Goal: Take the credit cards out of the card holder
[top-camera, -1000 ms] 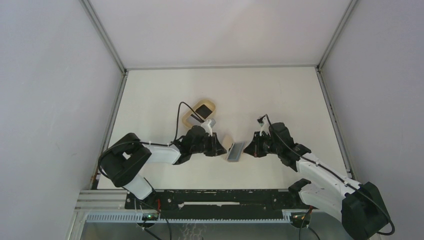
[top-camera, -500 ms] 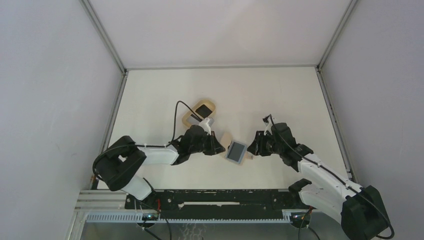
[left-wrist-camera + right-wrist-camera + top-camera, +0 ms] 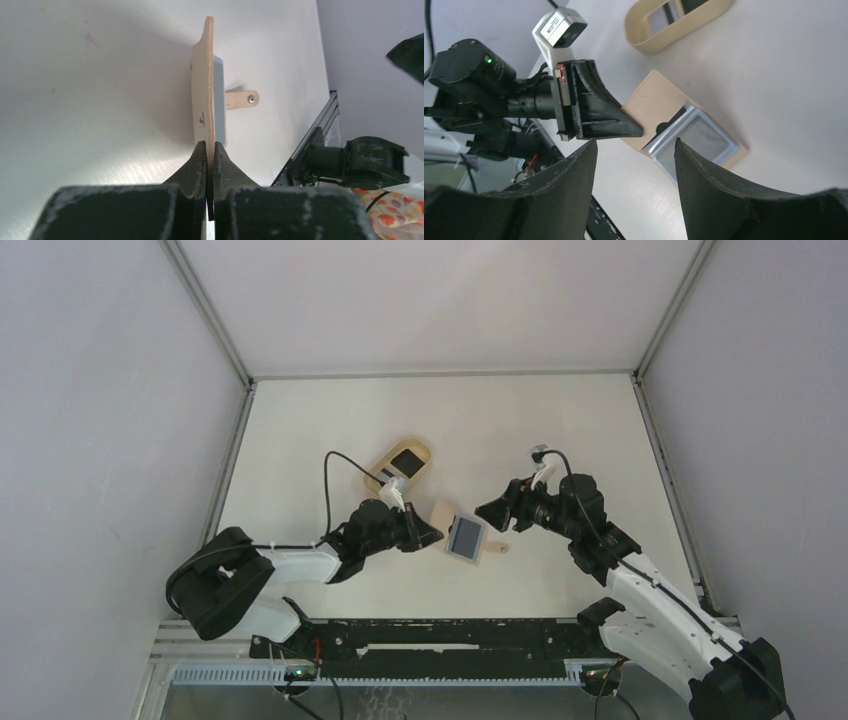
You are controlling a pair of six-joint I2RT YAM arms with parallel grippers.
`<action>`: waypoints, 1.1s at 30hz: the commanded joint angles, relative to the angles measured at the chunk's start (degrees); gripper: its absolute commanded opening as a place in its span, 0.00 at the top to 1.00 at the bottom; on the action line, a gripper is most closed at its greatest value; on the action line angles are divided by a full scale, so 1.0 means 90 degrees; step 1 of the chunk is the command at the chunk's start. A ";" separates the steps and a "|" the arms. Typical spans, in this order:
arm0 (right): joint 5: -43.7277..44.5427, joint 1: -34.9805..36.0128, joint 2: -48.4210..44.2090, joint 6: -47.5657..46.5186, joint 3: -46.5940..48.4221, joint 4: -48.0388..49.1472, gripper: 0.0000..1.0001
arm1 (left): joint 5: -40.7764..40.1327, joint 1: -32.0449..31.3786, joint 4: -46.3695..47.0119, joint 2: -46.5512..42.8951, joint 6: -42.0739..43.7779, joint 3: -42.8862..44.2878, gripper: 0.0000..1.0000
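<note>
Seemingly the job is partway done; a thin black credit card [image 3: 406,459] lies in the beige oval raised-rim tray [image 3: 651,46] just beyond the small tan fold-over card holder [image 3: 466,537], whose grey-blue pocket looks to hold a pale card [image 3: 696,137], though that is uncertain; the left tool [image 3: 210,145] is clamped on the card holder's tan flap; the right tool [image 3: 635,142] hangs just beside the card holder above the white desk [image 3: 560,430], fingers apart, gripping nothing.
</note>
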 commanded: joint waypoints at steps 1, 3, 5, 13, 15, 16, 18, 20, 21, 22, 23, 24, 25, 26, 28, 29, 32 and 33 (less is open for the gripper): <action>-0.1074 0.0141 0.0538 0.0302 0.0137 0.1115 0.34 | 0.0081 0.0182 0.1464 -0.0250 -0.0579 -0.0449 1.00; -0.1136 0.0212 0.0753 0.0382 0.0036 0.1448 0.33 | 0.0140 0.0239 0.2049 -0.0210 -0.0752 -0.0655 1.00; -0.1264 0.0207 0.1011 0.0539 -0.0110 0.1893 0.33 | 0.0149 0.0245 0.2374 -0.0152 -0.0866 -0.0759 1.00; -0.1651 0.0209 0.1821 0.1064 -0.0253 0.3154 0.32 | 0.0265 0.0270 0.4052 0.0353 -0.1560 -0.1086 1.00; -0.1679 0.0209 0.1981 0.1159 -0.0252 0.3381 0.32 | 0.0300 0.0274 0.4619 0.0594 -0.1791 -0.1153 1.00; -0.1706 0.0190 0.2061 0.1205 -0.0252 0.3460 0.32 | 0.0310 0.0280 0.5012 0.0744 -0.1923 -0.1178 1.00; -0.1705 0.0179 0.2148 0.1283 -0.0252 0.3570 0.32 | 0.0366 0.0280 0.5460 0.1016 -0.2169 -0.1208 1.00; -0.1627 0.0176 0.2181 0.1295 -0.0252 0.3535 0.33 | 0.0405 0.0285 0.5484 0.1106 -0.2200 -0.1167 1.00; -0.1569 0.0176 0.2186 0.1282 -0.0252 0.3480 0.33 | 0.0413 0.0285 0.5484 0.1091 -0.2185 -0.1151 1.00; -0.1514 0.0177 0.2178 0.1267 -0.0260 0.3409 0.33 | 0.0386 0.0285 0.5484 0.1029 -0.2147 -0.1159 1.00; -0.1495 0.0171 0.2177 0.1254 -0.0290 0.3397 0.34 | 0.0355 0.0282 0.5489 0.0962 -0.2129 -0.1168 1.00; -0.1483 0.0156 0.2177 0.1302 -0.0328 0.3441 0.34 | 0.0333 0.0292 0.5484 0.0900 -0.2125 -0.1180 1.00; -0.1482 0.0134 0.2193 0.1360 -0.0368 0.3534 0.34 | 0.0320 0.0294 0.5484 0.0849 -0.2124 -0.1184 1.00; -0.1481 0.0112 0.2222 0.1405 -0.0399 0.3604 0.35 | 0.0321 0.0298 0.5484 0.0807 -0.2129 -0.1179 1.00; -0.1509 0.0098 0.2301 0.1503 -0.0425 0.3727 0.35 | 0.0322 0.0300 0.5484 0.0743 -0.2142 -0.1175 1.00; -0.1547 0.0097 0.2333 0.1549 -0.0428 0.3787 0.35 | 0.0325 0.0304 0.5488 0.0722 -0.2156 -0.1158 1.00; -0.1647 0.0090 0.2431 0.1700 -0.0428 0.4043 0.36 | 0.0351 0.0298 0.5484 0.0715 -0.2196 -0.1129 1.00; -0.1671 0.0092 0.2456 0.1744 -0.0428 0.4119 0.36 | 0.0360 0.0301 0.5484 0.0715 -0.2195 -0.1120 1.00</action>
